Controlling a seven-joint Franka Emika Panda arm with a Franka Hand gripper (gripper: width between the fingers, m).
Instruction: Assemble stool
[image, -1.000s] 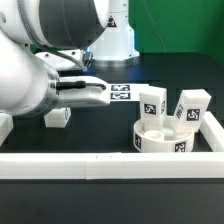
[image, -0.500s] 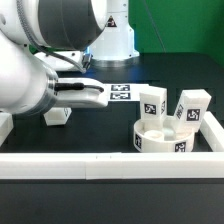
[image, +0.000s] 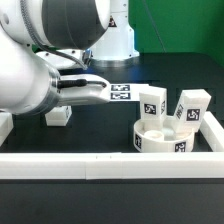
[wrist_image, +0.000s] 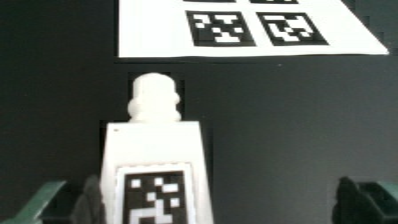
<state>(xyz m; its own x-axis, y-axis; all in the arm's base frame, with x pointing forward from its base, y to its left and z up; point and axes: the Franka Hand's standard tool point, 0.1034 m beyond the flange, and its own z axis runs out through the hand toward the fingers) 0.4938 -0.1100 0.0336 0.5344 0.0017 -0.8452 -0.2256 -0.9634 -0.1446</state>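
Arm (image: 30, 85) bent low, jaws spread wide and empty over lying stool leg (wrist_image: 151, 150)

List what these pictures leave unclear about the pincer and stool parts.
- Pincer: wrist view, fingers blurred and cut by the edge; height over the leg unclear.
- That leg, exterior view: partly hidden by the arm.
- Two other legs by the seat, exterior view: seat rim hides their feet; inside or behind, cannot tell.

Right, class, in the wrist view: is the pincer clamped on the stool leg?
No, the pincer is open, and a wide dark gap separates one finger from the leg.
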